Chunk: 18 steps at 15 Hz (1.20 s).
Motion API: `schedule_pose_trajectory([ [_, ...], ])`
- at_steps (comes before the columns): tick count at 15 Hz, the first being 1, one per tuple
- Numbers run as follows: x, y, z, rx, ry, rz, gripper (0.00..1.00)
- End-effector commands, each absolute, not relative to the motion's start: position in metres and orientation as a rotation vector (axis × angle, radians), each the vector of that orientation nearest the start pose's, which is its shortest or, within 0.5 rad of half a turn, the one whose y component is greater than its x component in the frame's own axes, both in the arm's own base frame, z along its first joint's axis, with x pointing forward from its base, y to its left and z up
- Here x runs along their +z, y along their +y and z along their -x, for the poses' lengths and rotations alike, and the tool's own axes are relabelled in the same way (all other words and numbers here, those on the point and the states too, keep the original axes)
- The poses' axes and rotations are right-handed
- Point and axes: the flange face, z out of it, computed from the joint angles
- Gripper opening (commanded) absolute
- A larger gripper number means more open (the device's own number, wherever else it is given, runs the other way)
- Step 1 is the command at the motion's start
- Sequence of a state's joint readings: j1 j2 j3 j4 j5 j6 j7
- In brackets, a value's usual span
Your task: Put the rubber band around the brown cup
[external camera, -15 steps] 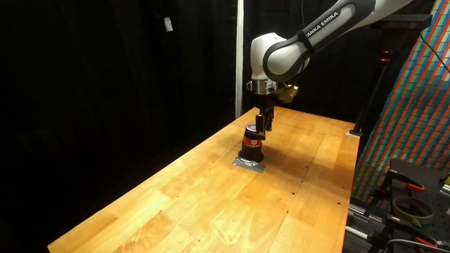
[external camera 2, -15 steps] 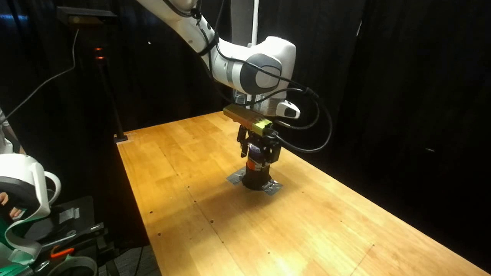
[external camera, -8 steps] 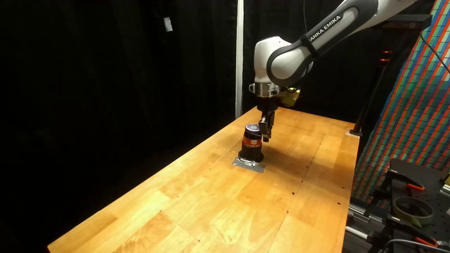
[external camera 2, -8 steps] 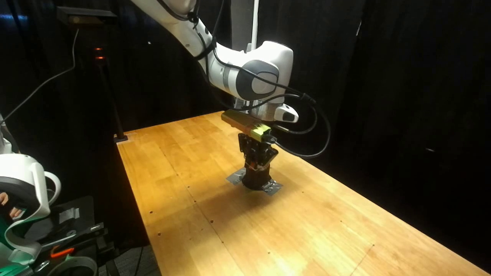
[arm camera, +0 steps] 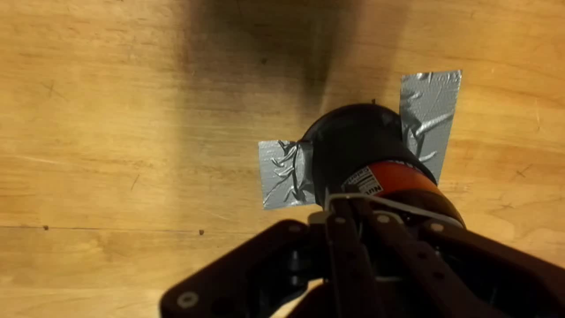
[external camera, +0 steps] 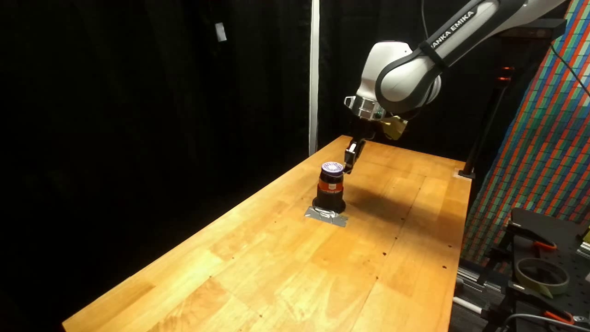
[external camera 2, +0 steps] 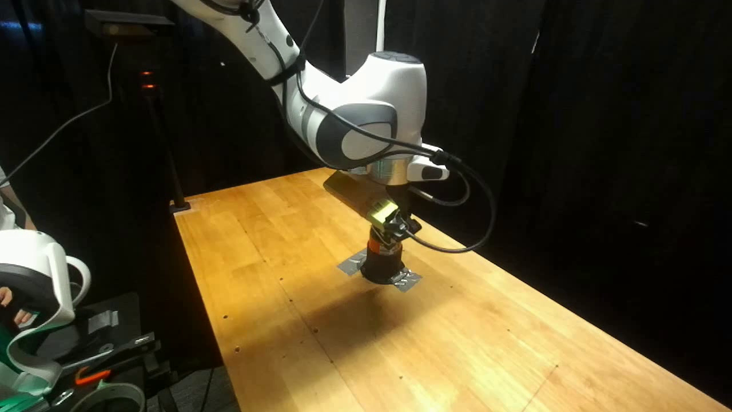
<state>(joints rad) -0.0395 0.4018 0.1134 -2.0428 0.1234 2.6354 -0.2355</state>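
Observation:
The brown cup [external camera: 331, 185], with a pale top and an orange label, stands upright in both exterior views. In the wrist view the cup [arm camera: 404, 179] is partly covered by my gripper [arm camera: 351, 196]. The jaws are shut, fingers together. A pale rubber band [arm camera: 410, 207] bends over the fingertips and runs along the cup's upper side; whether it goes all the way round is hidden. My gripper [external camera: 349, 168] is tilted, with its tips beside the cup's top rim in an exterior view. The wrist camera hides the tips in an exterior view.
A wide black base [external camera: 329, 203] under the cup is fixed to the wooden table [external camera: 299, 276] by strips of grey tape [arm camera: 430, 117]. A black post [external camera: 479, 133] stands at the table's far corner. Beyond one edge, a side cart holds a tape roll [external camera: 543, 275].
The fingers, spread on both sides of the cup's top a second ago, have come together. My gripper has drawn back beside the rim and tilted. The cup has stayed in place.

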Motion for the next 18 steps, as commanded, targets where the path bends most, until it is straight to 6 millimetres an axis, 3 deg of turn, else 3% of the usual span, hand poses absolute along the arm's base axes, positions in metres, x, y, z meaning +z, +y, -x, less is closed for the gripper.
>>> schedule_pose_trajectory([
  [1,0.271,0.030,-0.583,-0.519,-0.306,2.934,0.09],
  [6,0.263,0.029,-0.568,-0.633,-0.359,2.814,0.08],
  [18,0.272,-0.006,-0.554,-0.889,-0.420,2.550,0.08],
])
